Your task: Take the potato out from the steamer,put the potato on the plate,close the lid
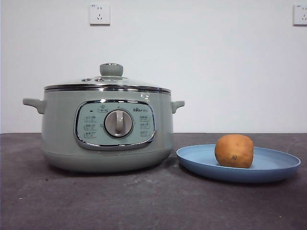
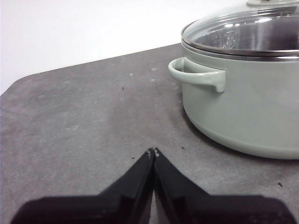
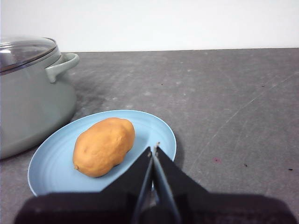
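The golden-brown potato (image 1: 234, 151) lies on the light-blue plate (image 1: 278, 167), to the right of the sage-green steamer (image 1: 57, 139). The glass lid (image 1: 111, 79) sits closed on the steamer, its green knob on top. In the right wrist view the potato (image 3: 103, 146) rests on the plate (image 3: 51, 163) with the steamer (image 3: 28, 112) beside it; my right gripper (image 3: 153, 150) is shut and empty, close to the plate's edge. In the left wrist view my left gripper (image 2: 153, 151) is shut and empty above the table, apart from the steamer (image 2: 252, 112) and its lid (image 2: 243, 30). Neither arm shows in the front view.
The dark grey table (image 1: 144, 201) runs to a white wall with two sockets (image 1: 100, 14). In the left wrist view the table (image 2: 84, 116) ends at a rounded corner.
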